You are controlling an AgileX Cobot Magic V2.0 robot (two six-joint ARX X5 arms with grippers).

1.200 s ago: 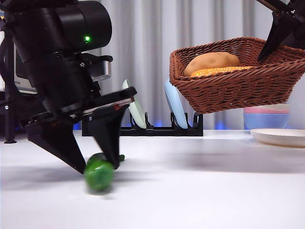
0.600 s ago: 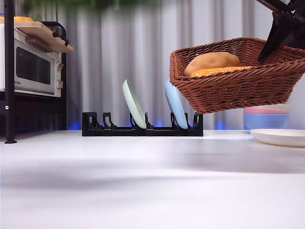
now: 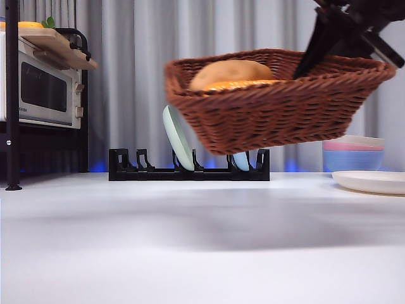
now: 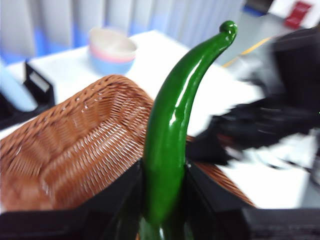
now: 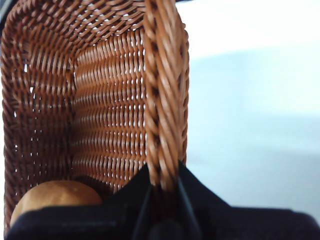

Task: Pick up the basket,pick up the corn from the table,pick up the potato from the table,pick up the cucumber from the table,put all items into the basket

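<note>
The brown wicker basket (image 3: pixel 278 107) hangs above the white table (image 3: pixel 190 247). My right gripper (image 3: pixel 310 60) is shut on its braided rim (image 5: pixel 161 100) at the upper right. Inside lie the tan potato (image 3: pixel 231 71) and, in front of it, the orange corn (image 3: pixel 243 83). The right wrist view looks down the basket's inner wall (image 5: pixel 100 100) to the potato (image 5: pixel 55 197), with the right gripper (image 5: pixel 162 187) clamped on the rim. My left gripper (image 4: pixel 162 200), out of the front view, is shut on the glossy green cucumber (image 4: pixel 170 130) just above the basket (image 4: pixel 75 150).
A black dish rack (image 3: pixel 190 170) with a green plate (image 3: pixel 177 136) stands at the back. A microwave (image 3: pixel 41 88) on a shelf is at the far left. Stacked bowls (image 3: pixel 354 155) and a white plate (image 3: pixel 373 182) sit at the right.
The left gripper lifted the cucumber off the table and rose out of the front view. The basket then swung left toward the middle, still held by the right gripper.
</note>
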